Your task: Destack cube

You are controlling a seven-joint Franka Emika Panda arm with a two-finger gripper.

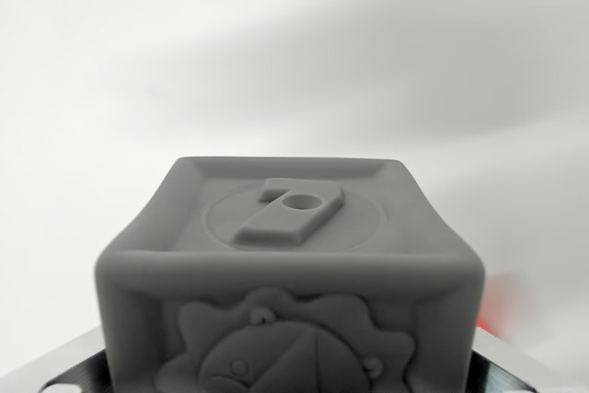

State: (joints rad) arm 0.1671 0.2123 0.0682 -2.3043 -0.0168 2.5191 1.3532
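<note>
Close against the lens, filling the lower middle of the wrist view: a grey cube (pixel 290 273) of soft-looking, rounded make. On its upper face, a raised rim all round, a faint circle inside it, and in the middle a raised figure like a 7 or a tilted tag with a small round hole near its upper end. On the near face, cut off by the lower edge of the view, a relief of a cartoon animal with a wavy mane, perhaps a lion, only its top half showing. Sits square to the camera, the upper face narrowing away from the camera. Behind and around it, only a pale, blurred white surface (pixel 294 52) with soft grey shadow across the wrist view's right. At the right edge, just beside the cube's corner, a small blurred red patch (pixel 491 306), too soft to make out. At both lower corners, dark metal parts of the gripper (pixel 55 375), flanking the cube low down; fingertips hidden, so cannot tell whether parted or clamped on the cube. Nothing visible beneath the cube.
</note>
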